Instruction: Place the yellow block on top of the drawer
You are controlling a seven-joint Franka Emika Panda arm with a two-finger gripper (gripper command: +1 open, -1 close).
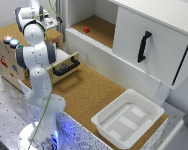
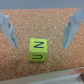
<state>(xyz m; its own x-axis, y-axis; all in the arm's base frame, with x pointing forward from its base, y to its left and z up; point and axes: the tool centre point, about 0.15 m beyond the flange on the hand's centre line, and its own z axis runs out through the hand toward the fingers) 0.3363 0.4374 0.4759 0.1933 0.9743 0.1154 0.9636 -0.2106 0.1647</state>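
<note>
Wrist view is showing the small yellow cube block (image 2: 38, 50), marked with dark letters, lying on a cork surface squarely between the two pale fingers (image 2: 9, 30) of the claw (image 2: 39, 29), which is standing open with a clear gap on each side of the block. Exterior view is showing the white jointed robot arm (image 1: 35, 55) reaching over the pale wooden drawer unit (image 1: 11, 62) at the desk's far left corner, its black-handled drawer front (image 1: 66, 66) hanging pulled out. A small red cube (image 1: 86, 29) is sitting inside the large white cabinet (image 1: 149, 40), and a white plastic tray (image 1: 129, 119) is resting near the desk's right edge.
</note>
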